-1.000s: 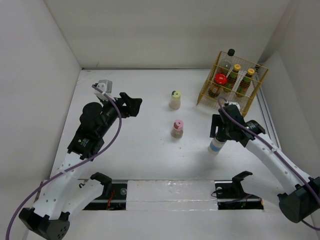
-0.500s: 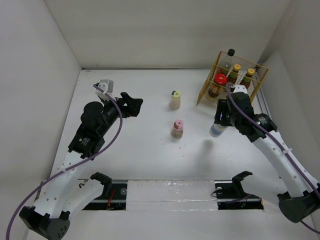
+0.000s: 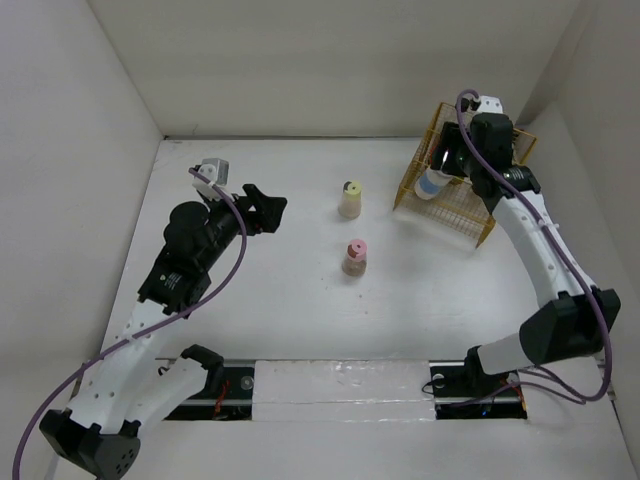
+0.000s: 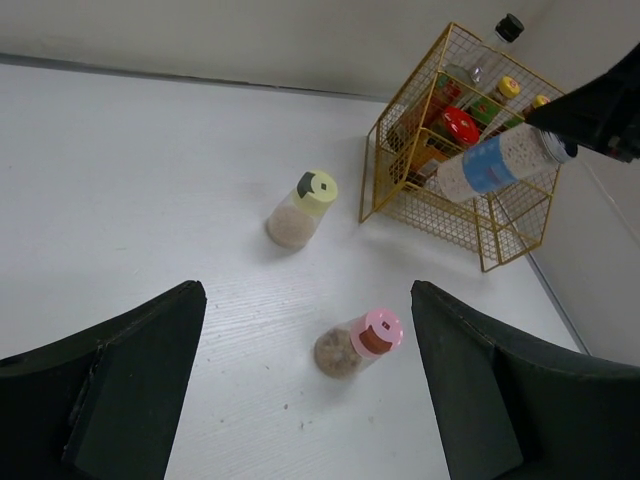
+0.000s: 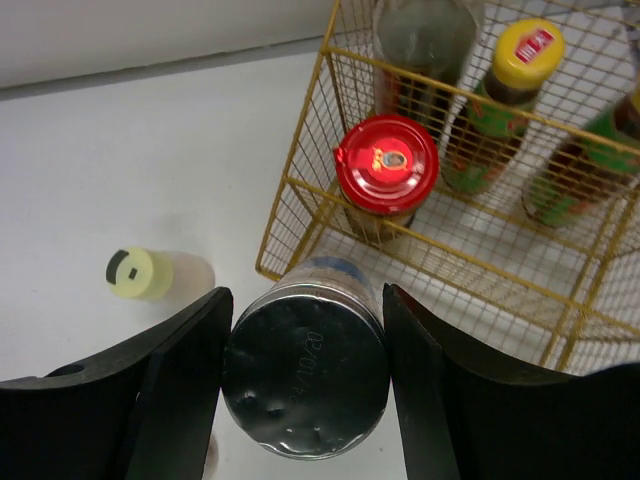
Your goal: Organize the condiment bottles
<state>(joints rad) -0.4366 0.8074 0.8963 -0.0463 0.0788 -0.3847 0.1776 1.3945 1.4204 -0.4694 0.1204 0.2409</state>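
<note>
Aloft — smooth, round silver-lidded bottle [image 4: 495,165] in right claw [image 5: 305,375]

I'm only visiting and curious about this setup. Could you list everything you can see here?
table: one, white, under everything
wire basket: one, yellow, back right of the table
red-lidded jar: one, in the basket
yellow-capped bottles: two, green-and-red labels, in the basket
tall dark bottle: one, black cap, in the basket
white-and-blue bottle: one, silver lid, held tilted beside the basket
cream bottle: one, yellow-green cap, mid-table
pink-capped bottle: one, beige, nearer the arms
left gripper: open, empty
right gripper: shut on the white-and-blue bottle
</note>
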